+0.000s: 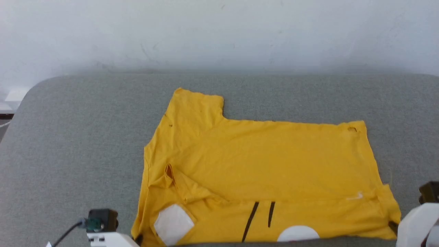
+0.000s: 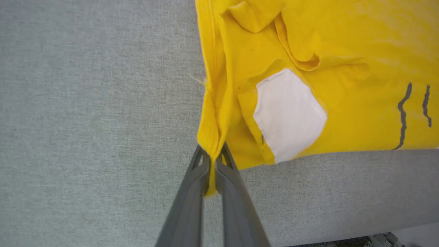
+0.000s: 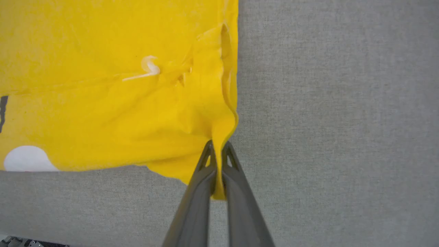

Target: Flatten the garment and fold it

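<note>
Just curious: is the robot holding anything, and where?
Left gripper pinches the yellow T-shirt at its near left corner; right gripper, its near right corner.

Pale arm shells and dark, slim-fingered grippers.

The left gripper (image 2: 213, 152) and the right gripper (image 3: 216, 145) are alike: each has two long, matte dark-grey fingers (image 2: 187, 212) that taper to narrow tips, and each tip is pierced by a small triangular cut-out. Behind the left gripper is a glossy white wrist shell (image 1: 109, 240) carrying a black boxy camera module (image 1: 103, 218). A teal-green connector (image 1: 93, 224) is at the module's side, and a grey cable (image 1: 67, 235) leads away from it. Behind the right gripper the forearm casing (image 1: 416, 223) is smooth, rounded and white, topped by a dark block (image 1: 429, 192) with bevelled corners.
</note>
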{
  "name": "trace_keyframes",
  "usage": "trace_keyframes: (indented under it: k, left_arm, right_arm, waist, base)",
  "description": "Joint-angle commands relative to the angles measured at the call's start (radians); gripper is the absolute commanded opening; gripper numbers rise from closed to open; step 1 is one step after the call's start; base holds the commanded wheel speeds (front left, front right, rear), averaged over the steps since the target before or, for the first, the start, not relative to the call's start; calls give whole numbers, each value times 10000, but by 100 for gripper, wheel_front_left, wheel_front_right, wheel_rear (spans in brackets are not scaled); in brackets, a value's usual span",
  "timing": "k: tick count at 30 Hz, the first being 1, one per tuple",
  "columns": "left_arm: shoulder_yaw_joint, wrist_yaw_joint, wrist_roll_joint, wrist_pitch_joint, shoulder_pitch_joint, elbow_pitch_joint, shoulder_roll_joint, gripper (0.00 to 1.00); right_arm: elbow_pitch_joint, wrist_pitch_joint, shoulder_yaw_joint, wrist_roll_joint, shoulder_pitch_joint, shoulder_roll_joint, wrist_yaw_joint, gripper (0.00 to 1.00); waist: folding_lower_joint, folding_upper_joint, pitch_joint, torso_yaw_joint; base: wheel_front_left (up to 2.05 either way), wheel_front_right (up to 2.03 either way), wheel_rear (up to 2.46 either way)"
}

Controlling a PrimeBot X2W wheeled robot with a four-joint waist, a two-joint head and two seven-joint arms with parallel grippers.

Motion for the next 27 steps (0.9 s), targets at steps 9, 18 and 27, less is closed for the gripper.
trace_keyframes:
  k: [9,18,27]
  left_arm:
    - [-272,-417,-365,-210,386,962,-421,55]
    - [659,-1176,-116,-2678,-352,1560,-875,100]
    - [1183,-2184,985,-5861,-1233,1314,-1069,100]
  right_arm:
    - [666,-466,-25,-242,575,107,-19,74]
    - [236,-2504,304,-44,-217,-352,-19,100]
    - [-705,-6449,1040,-96,-814,-656,-19,100]
  waist:
    - [2,-1,-53,137]
    - [2,-1,-237,-1]
    - [2,-1,-92,-409]
  base:
    - [0,0,0]
    - [0,0,0]
    - [0,0,0]
